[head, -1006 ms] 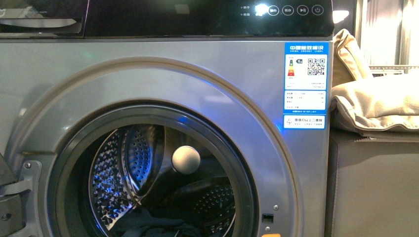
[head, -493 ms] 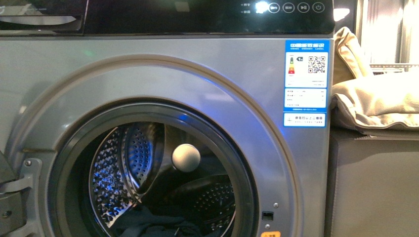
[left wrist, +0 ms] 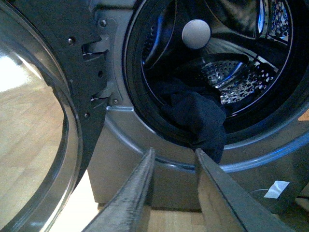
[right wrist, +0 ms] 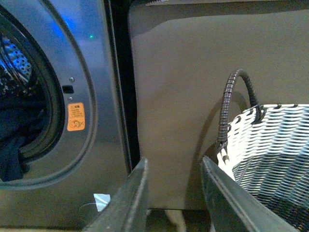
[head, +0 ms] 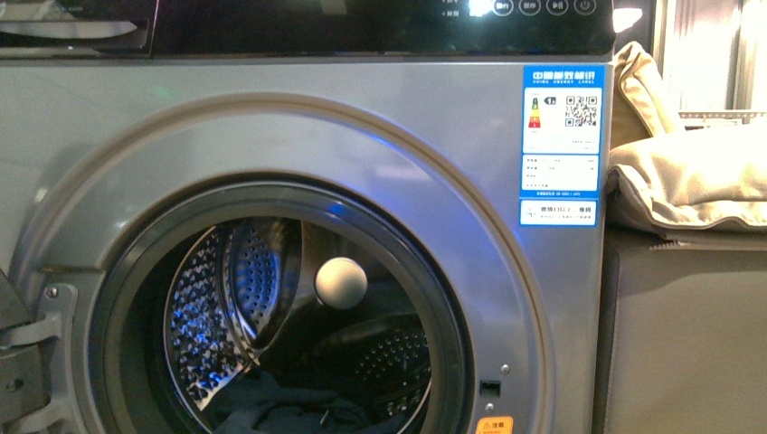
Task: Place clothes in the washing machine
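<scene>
One washer [head: 298,154] fills the front view, door open. The clothes [head: 271,411] lie low in the drum [head: 217,316]. A pale ball [head: 341,283] shows inside the porthole. The blue label [head: 562,145] sits on the washer's upper right; the orange sticker [head: 494,425] sits at its lower right. Beige cushions [head: 687,181] rest on a cabinet [head: 687,344] to the right.

Left wrist view: the left gripper [left wrist: 174,162] has its fingers apart and empty, facing the porthole. The clothes [left wrist: 200,118] hang over the drum's front lip. The open door [left wrist: 43,121] stands beside the opening.

Right wrist view: the right gripper [right wrist: 174,171] has its fingers apart and empty, facing the cabinet [right wrist: 193,72]. A striped cloth basket [right wrist: 270,145] stands just beside it. The sticker [right wrist: 76,116] and a dark fold of clothes [right wrist: 12,154] are visible.
</scene>
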